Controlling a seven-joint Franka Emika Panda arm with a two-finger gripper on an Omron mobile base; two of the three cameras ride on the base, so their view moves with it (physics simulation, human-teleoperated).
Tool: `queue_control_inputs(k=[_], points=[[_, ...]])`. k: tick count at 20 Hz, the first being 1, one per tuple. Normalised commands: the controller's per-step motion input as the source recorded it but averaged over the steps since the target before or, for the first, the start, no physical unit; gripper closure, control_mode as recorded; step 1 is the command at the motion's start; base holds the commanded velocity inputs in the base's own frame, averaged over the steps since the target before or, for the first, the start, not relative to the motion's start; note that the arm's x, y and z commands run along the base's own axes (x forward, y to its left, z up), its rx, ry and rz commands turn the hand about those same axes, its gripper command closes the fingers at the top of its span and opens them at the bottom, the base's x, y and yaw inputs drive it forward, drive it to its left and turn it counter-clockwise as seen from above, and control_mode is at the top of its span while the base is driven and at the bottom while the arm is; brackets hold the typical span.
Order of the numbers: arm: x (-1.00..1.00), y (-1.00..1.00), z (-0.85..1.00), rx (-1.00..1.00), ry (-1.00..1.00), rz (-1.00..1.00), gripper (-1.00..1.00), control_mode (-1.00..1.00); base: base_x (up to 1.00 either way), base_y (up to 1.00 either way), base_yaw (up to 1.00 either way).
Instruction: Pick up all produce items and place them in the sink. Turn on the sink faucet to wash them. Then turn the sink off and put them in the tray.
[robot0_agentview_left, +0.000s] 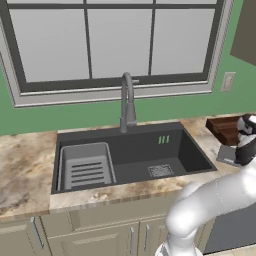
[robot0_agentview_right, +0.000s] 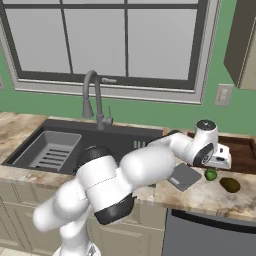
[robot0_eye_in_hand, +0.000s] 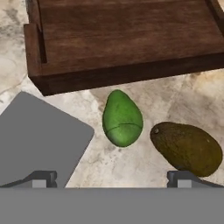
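Marbled beige counter (robot0_eye_in_hand: 131, 168) lay under the gripper (robot0_eye_in_hand: 113, 177), which hung above it with its jaws spread fully and nothing between them, touching nothing. Just ahead of the gripper, between the finger lines, lay the green produce item (robot0_eye_in_hand: 122, 119). The dark brown produce item (robot0_eye_in_hand: 187, 148) lay just beside it, right in front of one fingertip (robot0_eye_in_hand: 183, 178). Beyond both stood the wooden tray (robot0_eye_in_hand: 127, 39), and the flat grey square (robot0_eye_in_hand: 37, 140) lay in front of the other finger. The sink (robot0_agentview_left: 130, 150) and its faucet (robot0_agentview_left: 127, 100) were well apart from the gripper, far to its side.

In my judgement the main risk was the closeness of the two items. If the gripper came down as it was, one finger could land on the brown item and push it away, or the jaws could catch both together. The green item looked smooth and rounded, so it could slip out or roll toward the tray rim. The other finger could also strike the grey square.
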Motion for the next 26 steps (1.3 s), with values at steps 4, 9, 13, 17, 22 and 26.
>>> queue_control_inputs(k=[4, 9, 13, 17, 22, 26], points=[[0.17, -0.29, -0.06, 0.0, 0.03, 0.0, -1.0, -1.0, 0.0, 0.0, 0.0], [0.18, -0.21, -0.06, 0.0, 0.05, 0.0, -1.0, -1.0, 0.0, 0.0, 0.0], [0.12, -0.07, -0.14, 0.03, 0.1, 0.0, -1.0, -1.0, 0.0, 0.0, 0.0], [0.0, 0.0, -0.23, 0.04, 0.13, 0.0, -1.0, -1.0, 0.0, 0.0, 0.0], [0.0, 0.0, -0.22, 0.05, 0.1, 0.0, -1.0, -1.0, 0.0, 0.0, 0.0], [0.11, 0.0, -0.13, 0.06, 0.01, 0.0, -1.0, -1.0, 0.0, 0.0, 0.0]])
